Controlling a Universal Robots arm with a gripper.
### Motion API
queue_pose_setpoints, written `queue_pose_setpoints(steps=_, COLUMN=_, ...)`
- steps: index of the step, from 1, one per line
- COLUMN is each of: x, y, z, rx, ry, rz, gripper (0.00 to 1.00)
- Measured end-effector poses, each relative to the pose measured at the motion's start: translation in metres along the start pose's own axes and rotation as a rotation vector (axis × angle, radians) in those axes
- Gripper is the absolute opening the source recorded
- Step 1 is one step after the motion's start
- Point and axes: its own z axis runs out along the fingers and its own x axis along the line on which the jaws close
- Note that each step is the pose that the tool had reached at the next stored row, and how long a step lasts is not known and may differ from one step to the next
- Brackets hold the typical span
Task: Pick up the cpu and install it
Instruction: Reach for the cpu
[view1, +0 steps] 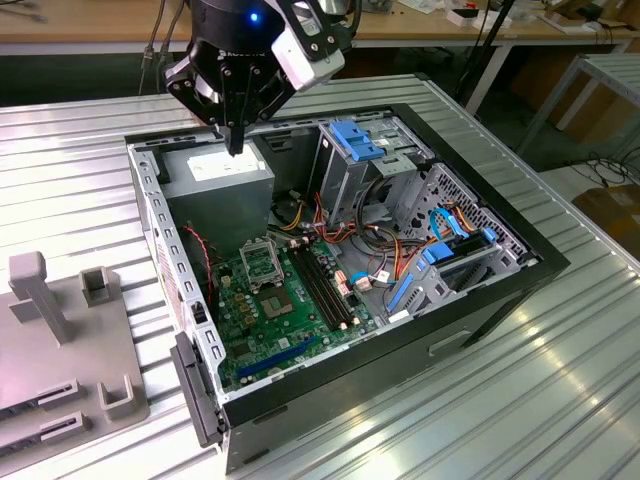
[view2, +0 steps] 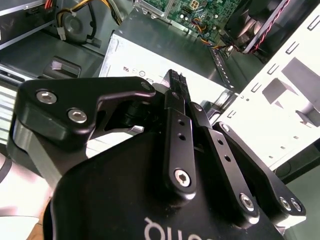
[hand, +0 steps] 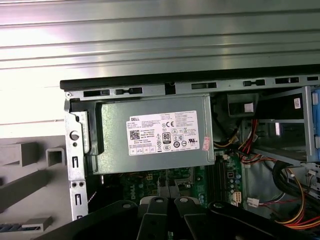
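Observation:
My gripper hangs shut above the open computer case, directly over the grey power supply box at the back corner on the exterior view's left. In both wrist views its black fingers press together, and I see nothing between the fingertips. The cpu is out of view. On the green motherboard, below and nearer the camera, the square metal-framed socket lies uncovered. In the first wrist view the power supply box with its white label lies just beyond the fingers.
A grey fixture with upright posts and slots stands on the ribbed metal table at the exterior view's left. Inside the case are a drive cage with blue clips, bundled cables and memory slots.

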Motion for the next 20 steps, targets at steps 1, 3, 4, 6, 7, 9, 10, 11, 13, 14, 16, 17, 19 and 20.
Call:
queue_pose_setpoints(steps=1, x=0.0002, y=0.0, z=0.0, rx=-0.0001, ry=0.0, rz=0.0, gripper=0.11)
queue_pose_setpoints(steps=3, x=0.0005, y=0.0, z=0.0, rx=0.0, ry=0.0, rz=0.0, gripper=0.11)
queue_pose_setpoints(steps=4, x=0.0017, y=-0.0001, z=0.0, rx=0.0, ry=0.0, rz=0.0, gripper=0.11)
queue_pose_setpoints(steps=6, x=0.0031, y=-0.0002, z=0.0001, rx=0.0, ry=0.0, rz=0.0, gripper=0.11)
queue_pose_setpoints(steps=7, x=0.0032, y=-0.0002, z=0.0001, rx=-0.0001, ry=0.0, rz=0.0, gripper=0.11)
queue_pose_setpoints(steps=9, x=0.0037, y=-0.0003, z=0.0001, rx=-0.0001, ry=0.0, rz=0.0, gripper=0.11)
queue_pose_setpoints(steps=10, x=0.0039, y=-0.0003, z=0.0001, rx=0.0, ry=0.0, rz=0.0, gripper=0.11)
queue_pose_setpoints(steps=11, x=0.0041, y=-0.0003, z=0.0001, rx=0.0, ry=0.0, rz=0.0, gripper=0.11)
queue_pose_setpoints(steps=13, x=0.0046, y=-0.0004, z=0.0001, rx=0.0, ry=0.0, rz=0.0, gripper=0.11)
queue_pose_setpoints(steps=14, x=0.0047, y=-0.0004, z=0.0001, rx=0.0, ry=0.0, rz=0.0, gripper=0.11)
queue_pose_setpoints(steps=16, x=0.0063, y=-0.0005, z=0.0001, rx=0.0, ry=0.0001, rz=0.0, gripper=0.11)
queue_pose_setpoints(steps=17, x=0.0065, y=-0.0005, z=0.0001, rx=0.0, ry=0.0, rz=0.0, gripper=0.11)
queue_pose_setpoints(steps=19, x=0.0069, y=-0.0005, z=0.0001, rx=0.0, ry=0.0, rz=0.0, gripper=0.11)
queue_pose_setpoints(steps=20, x=0.0071, y=-0.0006, z=0.0001, rx=0.0, ry=0.0, rz=0.0, gripper=0.11)
